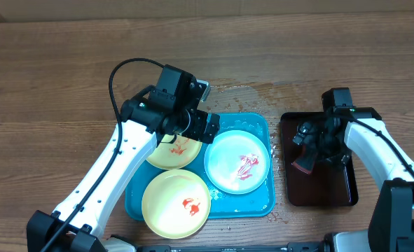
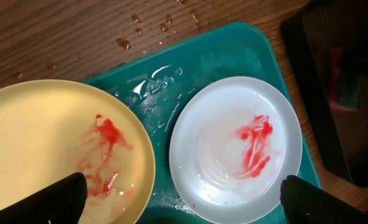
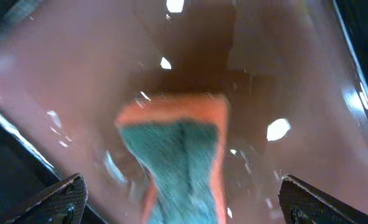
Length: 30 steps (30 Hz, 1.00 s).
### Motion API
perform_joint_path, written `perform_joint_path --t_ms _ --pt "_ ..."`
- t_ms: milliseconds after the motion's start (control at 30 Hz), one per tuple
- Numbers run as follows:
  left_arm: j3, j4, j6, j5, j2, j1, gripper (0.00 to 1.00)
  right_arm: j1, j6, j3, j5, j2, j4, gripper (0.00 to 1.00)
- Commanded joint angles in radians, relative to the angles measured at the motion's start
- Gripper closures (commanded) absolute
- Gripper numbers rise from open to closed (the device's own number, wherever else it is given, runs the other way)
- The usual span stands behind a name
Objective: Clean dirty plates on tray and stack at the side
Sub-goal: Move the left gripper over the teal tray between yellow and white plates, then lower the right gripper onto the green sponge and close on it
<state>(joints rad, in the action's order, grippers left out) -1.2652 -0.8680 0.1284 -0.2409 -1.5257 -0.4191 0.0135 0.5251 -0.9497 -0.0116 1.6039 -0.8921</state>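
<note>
L arm, white w/ a black cable looped above it, reaches over the left part of the tray. Left pincer hangs above the tray, holding nothing. Its fingertips sit at opposite bottom corners of the wrist view, so the jaws stand wide.

The far yellow plate lies under that wrist on the tray's far-left part, w/ a red sauce smear near its middle. The arm hides its left edge. The near yellow plate sits just in front of it w/ a small red blot. Its front edge hangs past the tray's near rim. Can't tell if the two touch.

The turquoise tray lies mid-desk, wet, w/ water streaks on the bare floor betw. the plates. The white plate fills its right half, apart from the far yellow one by a thin strip of tray. It carries red streaks right of centre and a watery film.

Drops speckle the desk beyond the tray's far-right corner.

The dark tray lies right of the turquoise one, apart from it. An orange-and-green sponge, blurred, is over its glossy floor. Right pincer, on the R arm, straddles it w/ jaws wide. Can't tell if the tips touch the sponge.
</note>
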Motion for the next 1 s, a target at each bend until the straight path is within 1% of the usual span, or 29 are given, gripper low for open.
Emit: perform_joint_path --t_ms 0,67,133,167,300,333,433,500,533,667,833,967 --pt "-0.024 0.000 0.006 0.013 -0.004 0.000 0.00 -0.003 -0.079 0.016 -0.002 0.015 0.052 0.00" --pt "-0.024 -0.003 0.006 0.013 -0.004 0.000 0.00 -0.003 -0.090 0.017 -0.006 0.033 0.083 0.00" --pt "-0.024 -0.008 0.005 0.015 -0.004 0.000 0.00 -0.003 -0.092 0.017 -0.013 0.056 0.100 0.03" --pt "-0.024 -0.011 0.005 0.017 -0.004 0.000 0.00 -0.003 -0.092 0.017 -0.014 0.066 0.102 0.05" --pt "-0.024 -0.019 -0.002 0.034 -0.004 0.000 0.00 -0.003 -0.088 0.017 -0.015 0.106 0.110 0.21" --pt "-0.024 -0.020 -0.002 0.036 -0.004 0.000 0.00 -0.003 -0.087 0.017 -0.015 0.112 0.113 0.34" --pt "-0.024 -0.020 -0.002 0.035 -0.004 0.000 0.00 -0.003 -0.084 0.017 -0.015 0.121 0.125 0.64" --pt "-0.024 -0.020 -0.002 0.035 -0.004 0.000 0.00 -0.003 -0.084 0.017 -0.014 0.121 0.132 0.92" --pt "-0.024 -0.020 -0.002 0.035 -0.004 0.000 0.00 -0.003 -0.081 0.017 -0.008 0.121 0.135 0.96" --pt "-0.024 -0.020 -0.001 0.035 -0.004 0.000 0.00 -0.003 -0.081 0.017 0.013 0.121 0.139 0.96" --pt "-0.024 -0.019 -0.001 0.035 -0.004 0.000 0.00 -0.013 -0.081 0.016 0.093 0.121 0.155 0.96" --pt "-0.024 -0.019 -0.001 0.035 -0.004 0.000 0.00 -0.061 -0.081 0.011 0.098 0.121 0.175 0.96"
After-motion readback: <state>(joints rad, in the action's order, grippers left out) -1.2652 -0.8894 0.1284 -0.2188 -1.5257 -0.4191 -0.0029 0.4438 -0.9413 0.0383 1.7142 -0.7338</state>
